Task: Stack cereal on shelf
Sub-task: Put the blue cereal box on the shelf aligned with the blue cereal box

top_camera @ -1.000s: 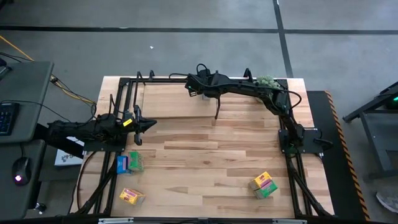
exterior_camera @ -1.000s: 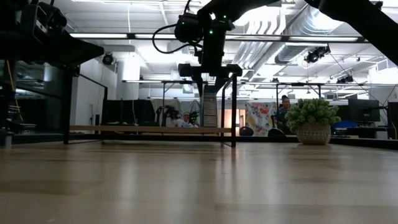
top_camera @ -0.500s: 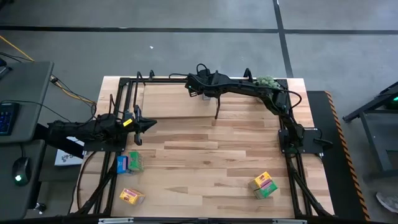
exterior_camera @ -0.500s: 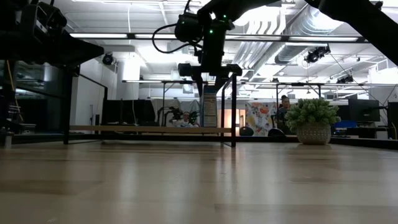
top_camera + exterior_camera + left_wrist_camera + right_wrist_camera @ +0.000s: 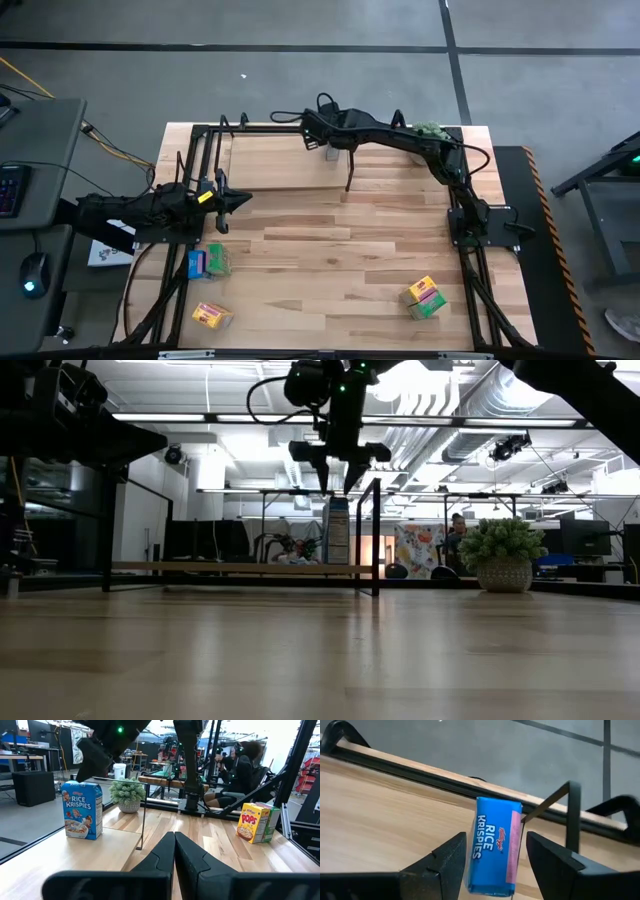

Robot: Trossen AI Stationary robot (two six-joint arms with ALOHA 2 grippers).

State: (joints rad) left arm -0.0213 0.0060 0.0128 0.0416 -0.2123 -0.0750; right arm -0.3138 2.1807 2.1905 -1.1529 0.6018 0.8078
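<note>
Jaws of right gripper (image 5: 492, 857) half open, empty, above upright blue cereal box (image 5: 495, 845) on shelf (image 5: 270, 160); left gripper (image 5: 174, 851) fully closed, empty.

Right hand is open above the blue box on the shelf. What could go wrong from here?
1. The blue Rice Krispies cardboard box stands upright on the black-tube shelf with its light wooden board, and the open right hand straddles it; a sideways drift while lifting might tip it.
2. The box sits close to the shelf's thin black upright post; the fingers could clip it.
3. The left hand, shut, waits at the table's left side, so it cannot catch anything.
</note>
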